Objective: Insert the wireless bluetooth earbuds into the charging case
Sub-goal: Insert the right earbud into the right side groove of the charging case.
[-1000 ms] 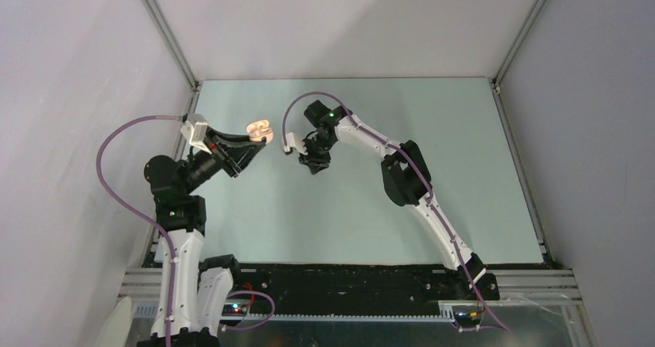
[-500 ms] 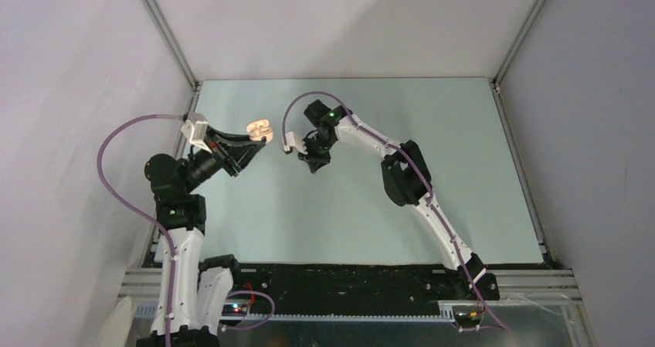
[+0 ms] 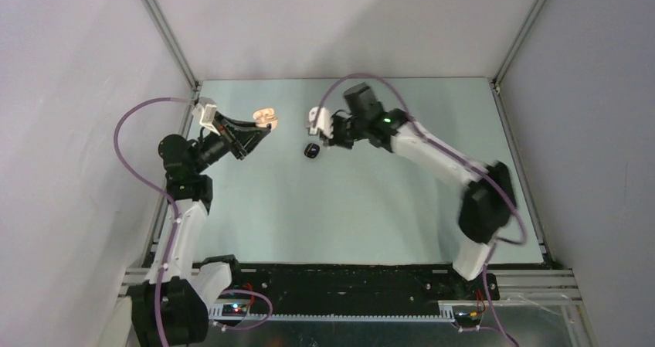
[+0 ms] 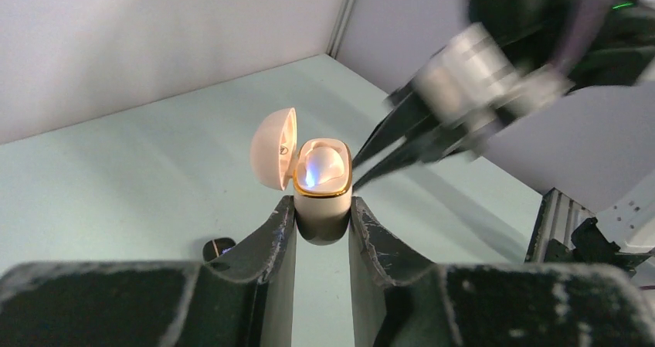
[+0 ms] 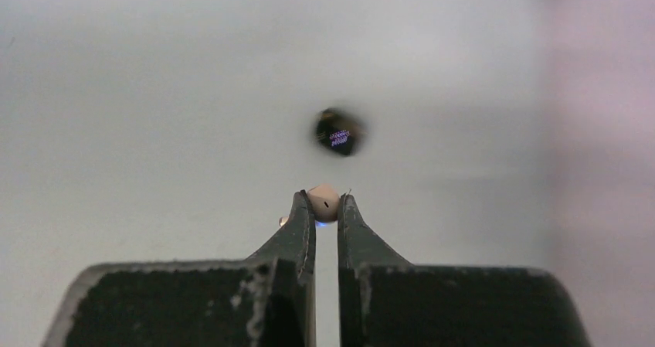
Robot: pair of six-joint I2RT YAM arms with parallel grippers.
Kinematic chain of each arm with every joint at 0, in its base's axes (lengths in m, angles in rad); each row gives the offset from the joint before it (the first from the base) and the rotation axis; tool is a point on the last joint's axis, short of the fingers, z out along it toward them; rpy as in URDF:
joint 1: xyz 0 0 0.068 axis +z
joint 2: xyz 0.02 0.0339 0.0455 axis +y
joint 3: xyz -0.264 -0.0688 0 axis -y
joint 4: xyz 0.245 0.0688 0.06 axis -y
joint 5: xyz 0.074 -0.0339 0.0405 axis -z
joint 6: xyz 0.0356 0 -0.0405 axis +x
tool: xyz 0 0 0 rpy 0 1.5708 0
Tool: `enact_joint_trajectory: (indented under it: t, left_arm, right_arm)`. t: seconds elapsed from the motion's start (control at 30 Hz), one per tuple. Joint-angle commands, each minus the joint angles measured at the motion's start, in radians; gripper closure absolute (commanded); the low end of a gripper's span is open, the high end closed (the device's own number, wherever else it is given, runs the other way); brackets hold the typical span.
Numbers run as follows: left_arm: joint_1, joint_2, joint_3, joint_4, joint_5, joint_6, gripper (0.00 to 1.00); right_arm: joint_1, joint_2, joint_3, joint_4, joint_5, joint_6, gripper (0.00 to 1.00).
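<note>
1. Since the earlier frames the right arm has been swung outward, and its elbow is now carried far to the right. The right gripper (image 3: 319,132) has been lifted off the table (image 3: 355,208) and brought to the right side of the charging case (image 3: 265,116). The case itself has been shifted a little towards the far wall. A small black object (image 3: 311,151) has been uncovered.
2. In the top view, the charging case is held above the table by the left gripper (image 3: 261,127), with its lid open. The right gripper is seen near the case but apart from it. The small black object lies on the table, to the right of the case and nearer to the arm bases. Whether it is a bud or a case cannot be told.
3. In the left wrist view, the left fingers (image 4: 282,231) are pressed on both sides of the case, which is kept upright. A seated earbud (image 4: 323,165), pale cream with a bluish glow, is seen inside the case. The right gripper is blurred, just beside the case.
4. In the right wrist view, the right fingers are clamped on a pinched earbud (image 5: 324,202), also cream, held at their very tips. The black object is seen beyond it, out of focus.
</note>
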Motion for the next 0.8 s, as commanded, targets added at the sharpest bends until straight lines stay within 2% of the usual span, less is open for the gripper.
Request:
enact_joint_trajectory:
  t: [0.0,0.07,0.17,0.27,0.4,0.6,0.77]
  left_arm:
    - [-0.064,0.04,0.032,0.241,-0.016,-0.055,1.0]
    - [-0.086,0.062,0.029,0.3,-0.022,-0.084,1.0]
    - [-0.106,0.077,0.027,0.359,-0.032,-0.131,1.0]
    - [-0.135,0.046,0.009,0.384,-0.031,-0.101,1.0]
    - [-0.188,-0.013,-0.033,0.39,-0.071,-0.084,1.0]
    - [-0.199,-0.082,-0.074,0.391,-0.124,-0.128,1.0]
    - [-0.2,-0.11,-0.095,0.389,-0.132,-0.14,1.0]
  right_arm:
    - [0.027,-0.345,-0.175,0.487,0.135,0.098,1.0]
    - [0.056,-0.432,-0.284,0.664,0.194,0.094,1.0]
    - [0.123,-0.479,-0.309,0.801,0.266,0.065,1.0]
    - [0.178,-0.492,-0.311,0.906,0.343,0.053,1.0]
    - [0.255,-0.474,-0.311,0.975,0.405,0.002,1.0]
    - [0.33,-0.439,-0.311,1.091,0.469,-0.055,1.0]
    - [0.363,-0.442,-0.311,1.076,0.471,-0.049,1.0]
